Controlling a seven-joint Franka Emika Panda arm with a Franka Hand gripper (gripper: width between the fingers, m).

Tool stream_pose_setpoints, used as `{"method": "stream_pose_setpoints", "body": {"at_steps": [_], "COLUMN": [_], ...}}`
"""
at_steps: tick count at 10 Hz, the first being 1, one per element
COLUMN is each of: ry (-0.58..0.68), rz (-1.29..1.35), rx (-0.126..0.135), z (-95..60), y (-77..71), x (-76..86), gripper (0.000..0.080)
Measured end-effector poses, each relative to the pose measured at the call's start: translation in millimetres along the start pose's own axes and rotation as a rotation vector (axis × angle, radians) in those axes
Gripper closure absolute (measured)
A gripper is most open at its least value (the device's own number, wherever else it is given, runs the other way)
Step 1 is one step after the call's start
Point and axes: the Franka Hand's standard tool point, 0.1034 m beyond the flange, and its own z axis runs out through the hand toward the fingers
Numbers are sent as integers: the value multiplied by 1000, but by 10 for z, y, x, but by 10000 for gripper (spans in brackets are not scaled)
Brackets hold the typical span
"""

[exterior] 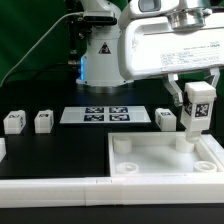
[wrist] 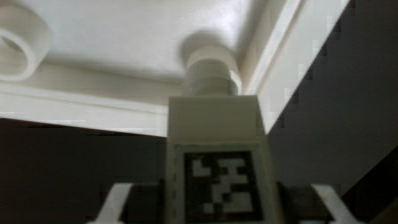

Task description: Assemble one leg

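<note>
leg [exterior: 193, 122] hangs upright in your gripper [exterior: 195, 97], pinched across its upper part with the tag facing the exterior camera. in the wrist view the fingers [wrist: 118, 203] press on both flanks of the block, either side of the tag.

its lower end sits right over the corner socket [exterior: 186, 144] at the near corner, on the exterior view's right, of the white tray-like piece [exterior: 150, 165]. you cannot tell from these views whether it touches the socket yet. that reads as the insertion step.

use the wrist view to centre the block's end on the round socket, where it already looks close. then come down slowly and straight, since a tilt would likely catch the rim or drag the tray-like piece. hold the pinch firm until the leg seats. whether the joint needs a twist, the pictures do not show.

one spare leg [exterior: 166, 118] stands near, just behind the tray-like piece, so mind it. two more spare legs [exterior: 43, 121] stand well apart, to the left of the marker board [exterior: 95, 114].
</note>
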Motion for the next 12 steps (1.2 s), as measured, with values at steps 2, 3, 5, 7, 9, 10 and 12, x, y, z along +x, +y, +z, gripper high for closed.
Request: {"method": "stream_pose_setpoints", "body": {"at_steps": [2, 3, 5, 7, 9, 10, 12], "ry": [8, 11, 16, 14, 13, 11, 6], "rz": [-1, -3, -5, -5, -4, -9, -11], "rx": [8, 10, 9, 9, 9, 8, 7], "z": [104, 142, 173, 176, 181, 193, 240], "y": [-51, -59, -79, -75, -75, -63, -12], "x": [100, 123, 68, 65, 59, 49, 46], "gripper": [506, 506, 506, 506, 506, 506, 506]}}
